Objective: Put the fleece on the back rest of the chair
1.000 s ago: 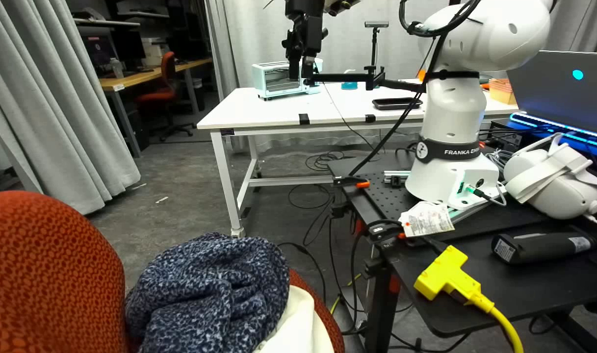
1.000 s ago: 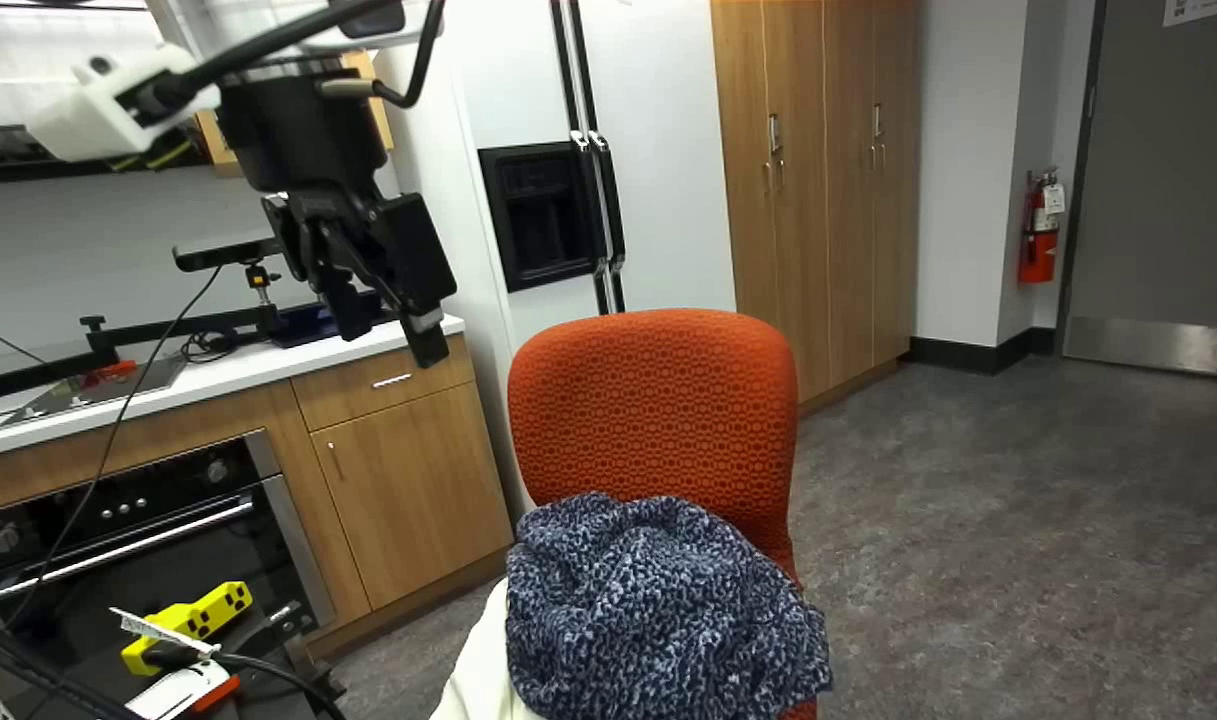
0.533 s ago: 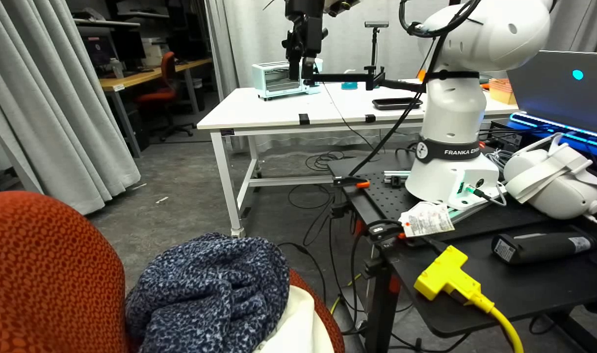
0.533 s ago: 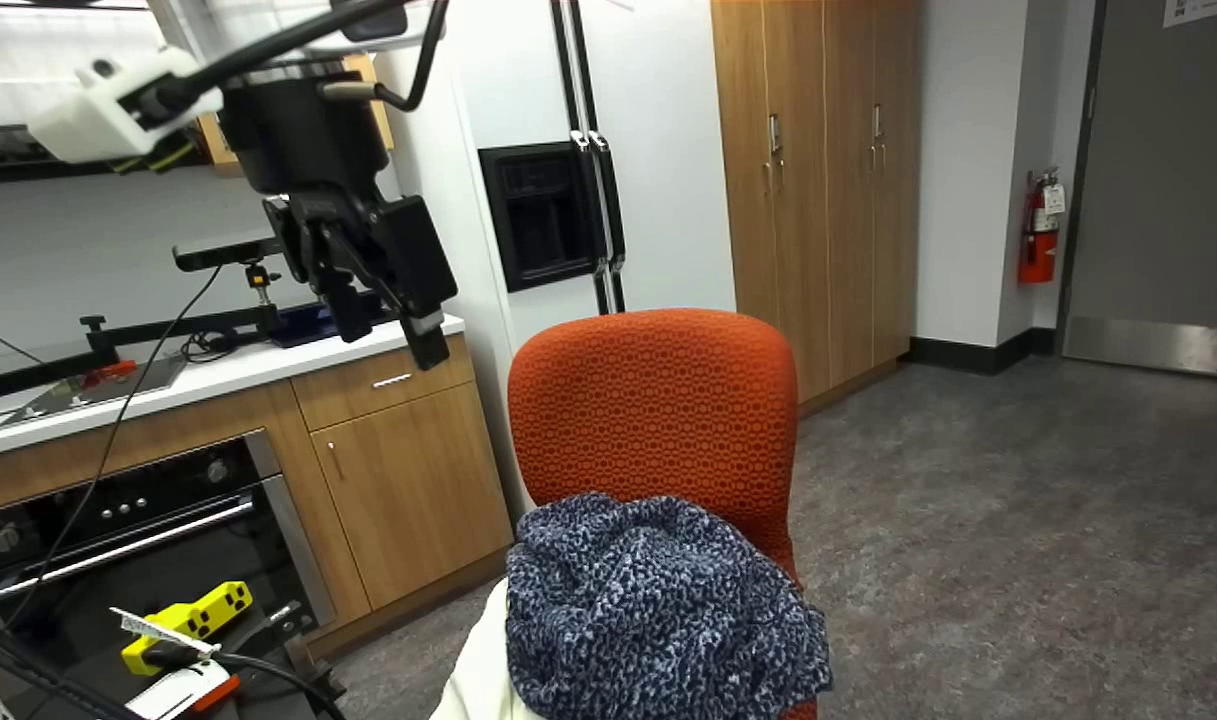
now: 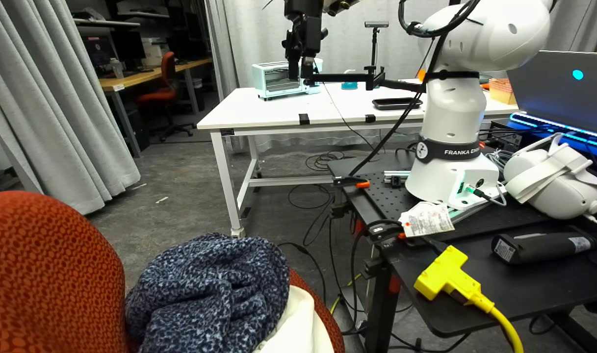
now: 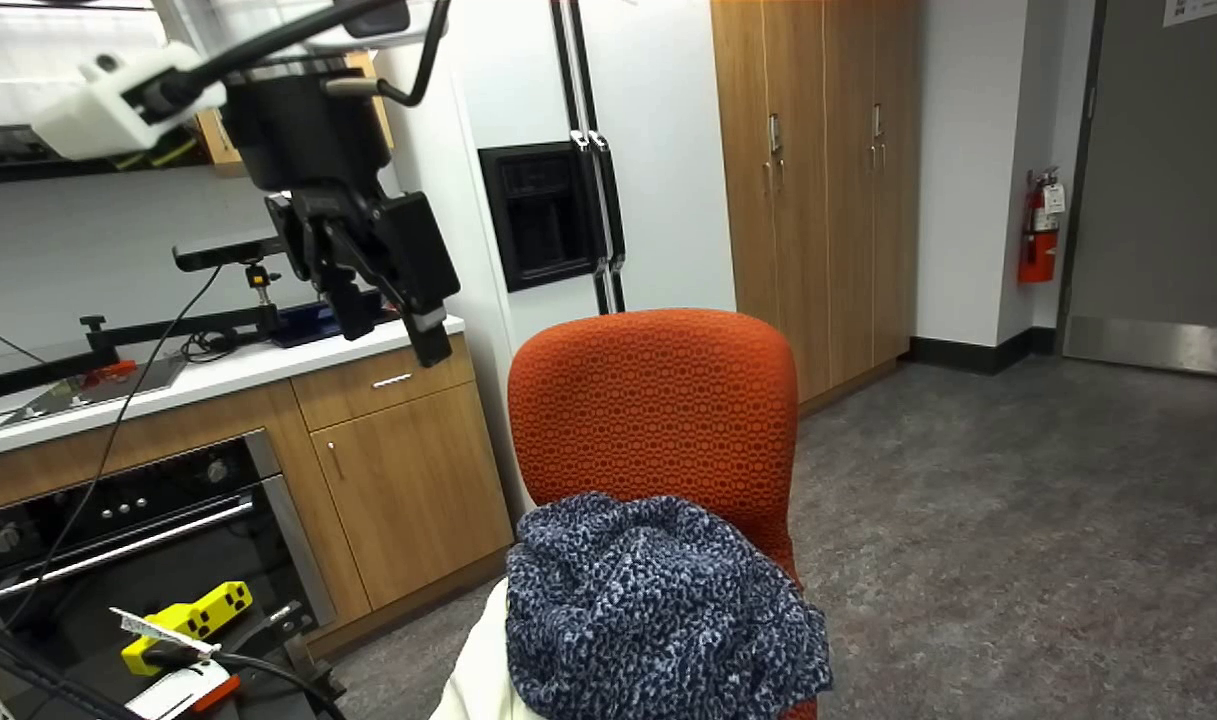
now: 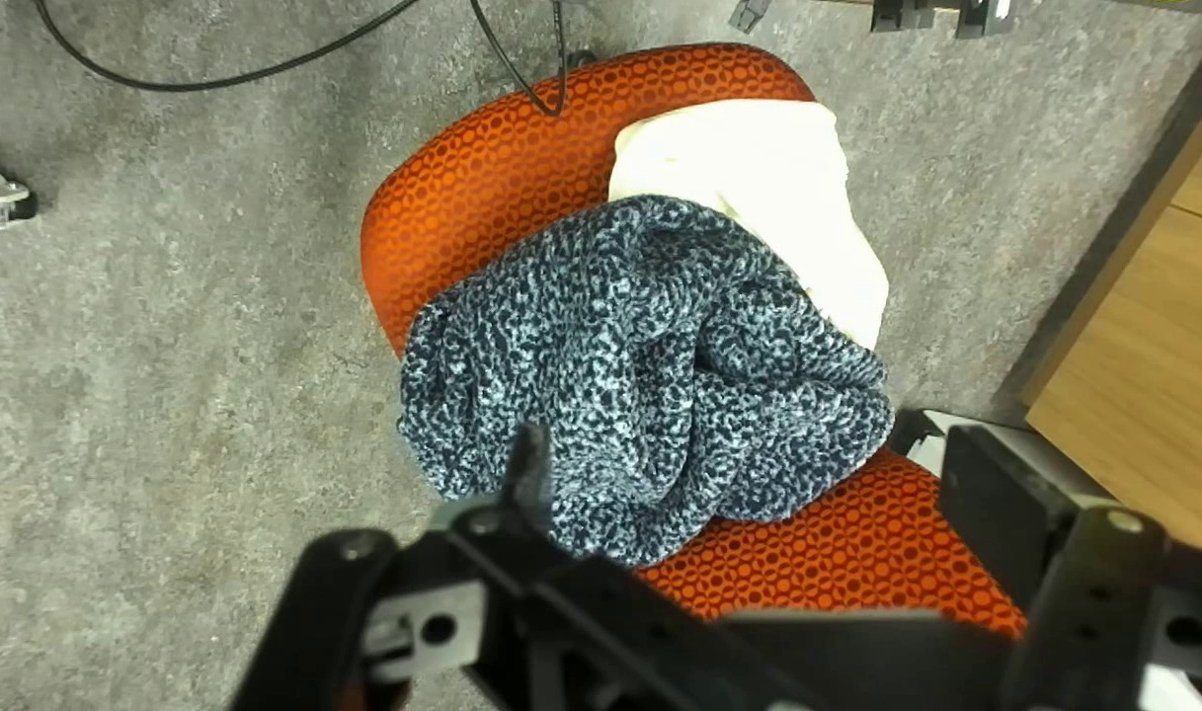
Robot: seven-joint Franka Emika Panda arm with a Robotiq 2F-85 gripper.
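The fleece, dark navy-grey and flecked, lies bunched on the seat of the rust-orange chair, against the foot of the back rest. The back rest stands upright with its top edge bare. In an exterior view the fleece also shows beside the back rest. My gripper is open and empty, high above and apart from the fleece. In the wrist view the fleece lies beyond the wide-spread fingers of the gripper, with the back rest low between them.
A cream-white cushion patch lies on the seat partly under the fleece. The robot's black table with a yellow power splitter stands near the chair. A white table and a kitchen counter are farther off.
My gripper has shifted only very slightly, a little to the right in an exterior view. The fleece and the chair have not moved.
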